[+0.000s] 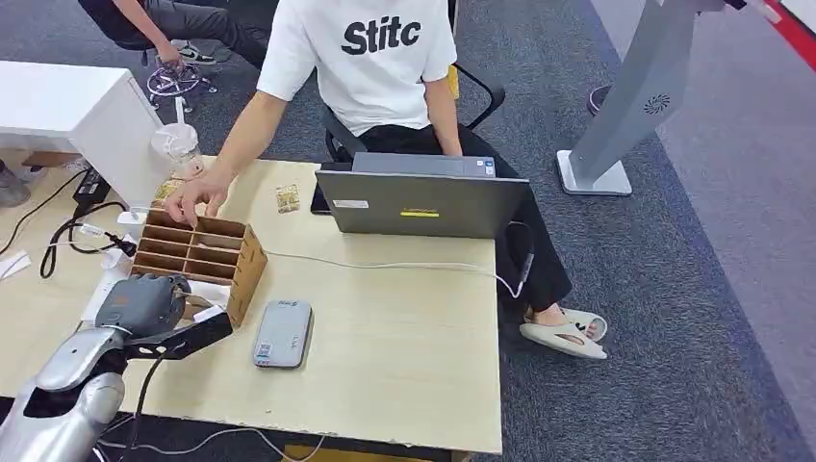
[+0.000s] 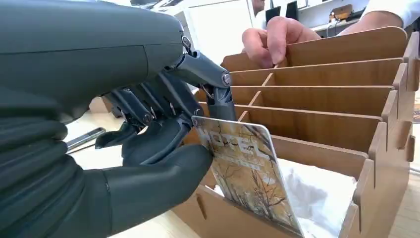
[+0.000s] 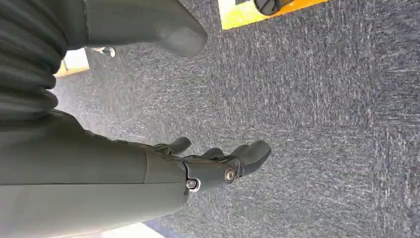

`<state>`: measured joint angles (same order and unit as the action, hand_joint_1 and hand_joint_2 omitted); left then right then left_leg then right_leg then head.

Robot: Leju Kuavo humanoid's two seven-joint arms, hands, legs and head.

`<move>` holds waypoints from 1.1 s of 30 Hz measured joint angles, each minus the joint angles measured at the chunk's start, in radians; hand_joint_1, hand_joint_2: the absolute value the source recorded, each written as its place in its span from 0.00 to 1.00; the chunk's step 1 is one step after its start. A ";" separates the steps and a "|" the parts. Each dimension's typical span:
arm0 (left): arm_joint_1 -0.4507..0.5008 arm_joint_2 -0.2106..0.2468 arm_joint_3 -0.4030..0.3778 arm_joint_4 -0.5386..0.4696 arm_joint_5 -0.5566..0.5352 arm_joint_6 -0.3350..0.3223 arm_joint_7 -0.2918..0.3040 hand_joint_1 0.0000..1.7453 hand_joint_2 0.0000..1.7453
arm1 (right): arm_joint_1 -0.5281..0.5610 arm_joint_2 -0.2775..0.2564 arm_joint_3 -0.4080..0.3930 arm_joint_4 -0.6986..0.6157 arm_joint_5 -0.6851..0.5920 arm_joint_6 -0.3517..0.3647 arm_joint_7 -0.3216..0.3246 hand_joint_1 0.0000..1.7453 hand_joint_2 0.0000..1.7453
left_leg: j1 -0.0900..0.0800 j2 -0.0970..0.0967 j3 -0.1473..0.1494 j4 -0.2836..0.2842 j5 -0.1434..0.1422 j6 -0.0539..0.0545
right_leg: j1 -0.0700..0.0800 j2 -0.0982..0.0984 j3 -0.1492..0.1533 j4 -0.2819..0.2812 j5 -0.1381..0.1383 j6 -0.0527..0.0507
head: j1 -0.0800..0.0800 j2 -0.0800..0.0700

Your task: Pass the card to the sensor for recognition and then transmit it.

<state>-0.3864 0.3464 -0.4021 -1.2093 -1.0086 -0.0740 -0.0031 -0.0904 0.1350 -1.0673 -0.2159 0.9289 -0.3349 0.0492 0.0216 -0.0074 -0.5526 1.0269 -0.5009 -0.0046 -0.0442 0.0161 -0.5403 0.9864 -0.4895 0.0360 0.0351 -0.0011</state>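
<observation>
While your left hand (image 2: 148, 148) pinches the printed hotel key card (image 2: 247, 178) between thumb and fingers, that card leans in the nearest slot of the slotted wooden organiser box (image 2: 317, 114), probably because it hasn't been lifted clear. Beyond your fingers, a person's hand (image 1: 195, 197) rests on the box's far edge, perhaps steadying it. Just beside your hand lies the flat grey card sensor (image 1: 284, 333), within short reach. Your right hand (image 3: 218, 166) hangs empty over carpet, fingers loosely apart.

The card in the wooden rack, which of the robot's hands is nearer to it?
Left. The left hand pinches the card at the wooden rack on the table. The right hand hangs over carpet, holding nothing, away from the rack.
</observation>
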 joint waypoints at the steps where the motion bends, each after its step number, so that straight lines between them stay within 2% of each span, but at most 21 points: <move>1: 0.000 0.000 -0.001 0.000 0.000 0.000 0.000 1.00 1.00 | 0.000 0.000 0.000 0.000 0.000 0.000 0.000 0.00 1.00 | 0.000 0.000 0.000 0.000 0.000 0.000 | 0.000 0.000 0.000 0.000 0.000 0.000 | 0.000 0.000; 5: 0.000 0.000 -0.005 0.000 -0.010 0.010 0.005 1.00 1.00 | 0.000 0.000 0.000 0.000 0.000 0.000 0.000 0.00 1.00 | 0.000 0.000 0.000 0.000 0.000 0.000 | 0.000 0.000 0.000 0.000 0.000 0.000 | 0.000 0.000; 8: -0.003 -0.003 -0.009 0.000 -0.031 0.040 0.023 1.00 1.00 | 0.000 0.000 0.000 0.000 0.003 0.000 0.001 0.00 1.00 | 0.000 0.000 0.000 0.000 0.000 0.000 | 0.000 0.000 0.000 0.000 0.000 0.000 | 0.000 0.000; 22: -0.023 -0.047 -0.012 -0.010 -0.055 0.162 0.035 1.00 1.00 | -0.001 0.005 0.000 0.000 0.006 -0.003 0.001 0.00 1.00 | 0.000 0.000 0.000 0.000 0.000 0.000 | 0.000 0.000 0.000 0.000 0.000 0.000 | 0.000 0.000; 33: -0.049 -0.055 0.002 -0.050 -0.045 0.163 0.017 1.00 1.00 | -0.001 0.006 -0.007 0.000 0.006 -0.003 0.000 0.00 1.00 | 0.000 0.000 0.000 0.000 0.000 0.000 | 0.000 0.000 0.000 0.000 0.000 0.000 | 0.000 0.000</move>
<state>-0.4358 0.2918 -0.4002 -1.2592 -1.0536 0.0893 0.0137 -0.0917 0.1415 -1.0746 -0.2159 0.9354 -0.3384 0.0496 0.0216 -0.0077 -0.5526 1.0270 -0.5007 -0.0044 -0.0442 0.0159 -0.5400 0.9865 -0.4892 0.0360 0.0351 -0.0011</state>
